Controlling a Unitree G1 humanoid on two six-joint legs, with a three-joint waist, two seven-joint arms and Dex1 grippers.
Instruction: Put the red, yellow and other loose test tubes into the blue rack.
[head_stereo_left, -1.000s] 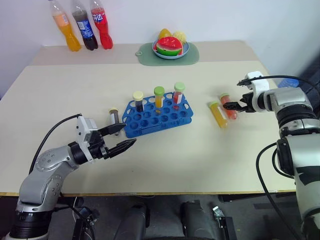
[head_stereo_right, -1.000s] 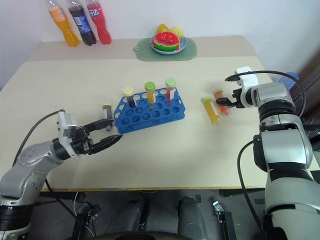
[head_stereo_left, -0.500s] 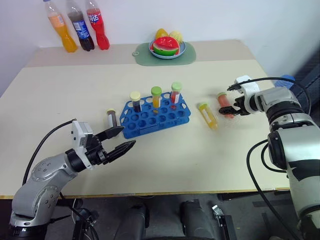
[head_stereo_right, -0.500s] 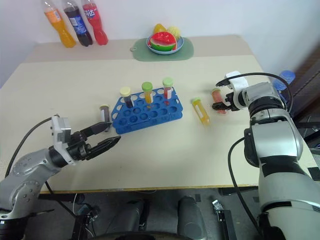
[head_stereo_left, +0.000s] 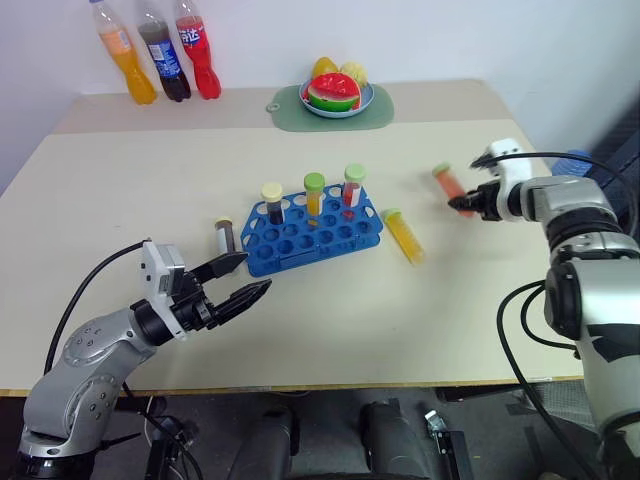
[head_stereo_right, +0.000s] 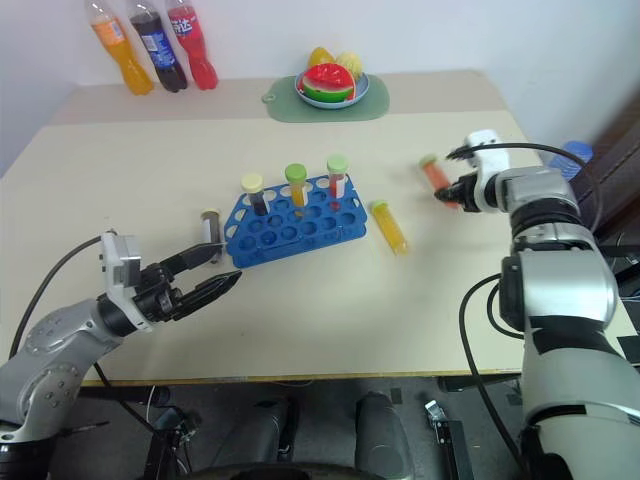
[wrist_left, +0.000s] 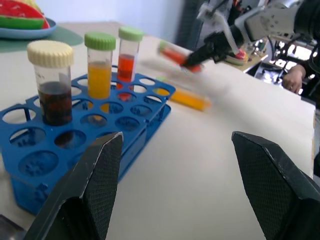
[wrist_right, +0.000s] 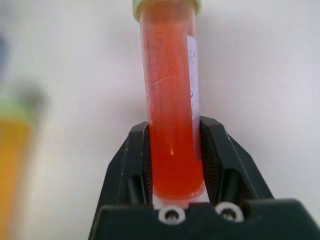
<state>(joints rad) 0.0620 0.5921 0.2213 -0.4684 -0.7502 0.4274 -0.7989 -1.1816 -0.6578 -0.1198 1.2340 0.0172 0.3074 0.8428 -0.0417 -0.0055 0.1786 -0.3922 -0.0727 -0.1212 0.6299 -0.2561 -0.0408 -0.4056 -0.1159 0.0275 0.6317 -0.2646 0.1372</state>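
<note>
Right tool (wrist_right: 172, 165): clamped on the red tube (head_stereo_left: 447, 184), lifted clear of the table (head_stereo_left: 330, 320) to carry it rackward;
Left tool (head_stereo_left: 240, 280): fingers apart, waiting beside the blue rack (head_stereo_left: 310, 235);
Yellow tube (head_stereo_left: 403, 236): lying just right of the rack;
Dark tube (head_stereo_left: 225, 237): at the rack's left end.

This is looking like a robot test room posing as a lab: a plain beige surface (head_stereo_left: 330, 320) against a white wall is carrying a blue rack (head_stereo_left: 312, 234) of capped sample tubes, soda bottles (head_stereo_left: 160, 60) and toy fruit (head_stereo_left: 335, 92).
</note>
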